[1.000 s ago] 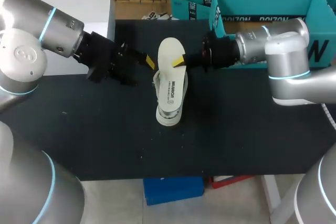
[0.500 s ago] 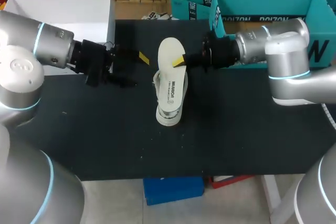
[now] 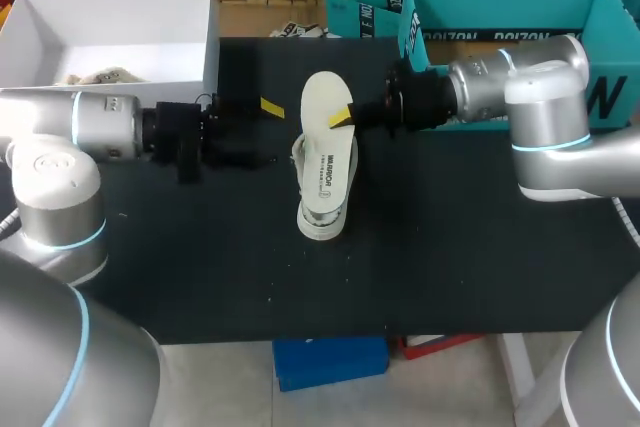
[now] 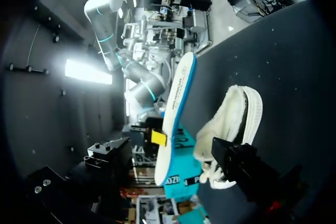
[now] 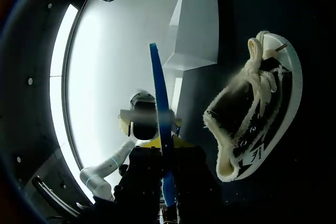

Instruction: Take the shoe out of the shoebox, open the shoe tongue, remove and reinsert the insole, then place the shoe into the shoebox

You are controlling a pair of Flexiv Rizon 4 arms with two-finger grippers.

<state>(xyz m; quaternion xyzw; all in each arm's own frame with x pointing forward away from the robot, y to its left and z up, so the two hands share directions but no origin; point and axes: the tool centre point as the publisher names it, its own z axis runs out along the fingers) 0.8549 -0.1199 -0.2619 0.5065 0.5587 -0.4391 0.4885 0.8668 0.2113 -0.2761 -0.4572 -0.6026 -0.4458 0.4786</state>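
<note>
Cream foam insole point(image 3: 322, 97) is clamped edge-on between the right gripper's point(image 3: 343, 115) closed fingers. Its blue underside shows only in the wrist views. The white fleece-lined sneaker point(image 3: 322, 187) sits on the black table point(image 3: 450, 247) just beside that gripper. The left gripper point(image 3: 250, 132) is spread wide and empty, insole and sneaker ahead of it. Only the head view looks into the white cardboard shoebox point(image 3: 205, 42) behind it.
</note>
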